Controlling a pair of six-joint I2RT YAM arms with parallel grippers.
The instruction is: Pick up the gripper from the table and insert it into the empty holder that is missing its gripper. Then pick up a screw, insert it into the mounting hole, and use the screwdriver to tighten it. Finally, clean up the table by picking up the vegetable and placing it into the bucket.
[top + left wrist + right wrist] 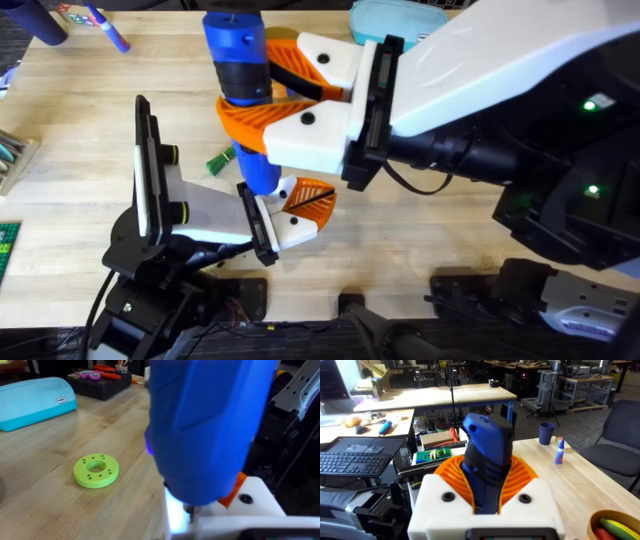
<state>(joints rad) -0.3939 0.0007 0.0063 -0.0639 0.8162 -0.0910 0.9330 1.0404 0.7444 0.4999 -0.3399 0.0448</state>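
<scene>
The right claw (262, 88) is clenched on the screwdriver (240, 70), holding it upright with its tip down at the gripper (300, 212) seated on the holder (205, 212). The vegetable (220, 160) lies on the table (80, 110) just beside the holder. The left claw's state I cannot tell.

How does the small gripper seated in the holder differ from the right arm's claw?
The small gripper has two orange ribbed fingers on small white blocks; the right claw also has two and is much larger. The small gripper sits at the end of the holder, holding nothing; the right claw is shut on the blue screwdriver, held upright above it. Both pair white bodies with orange ribbed fingers.
</scene>
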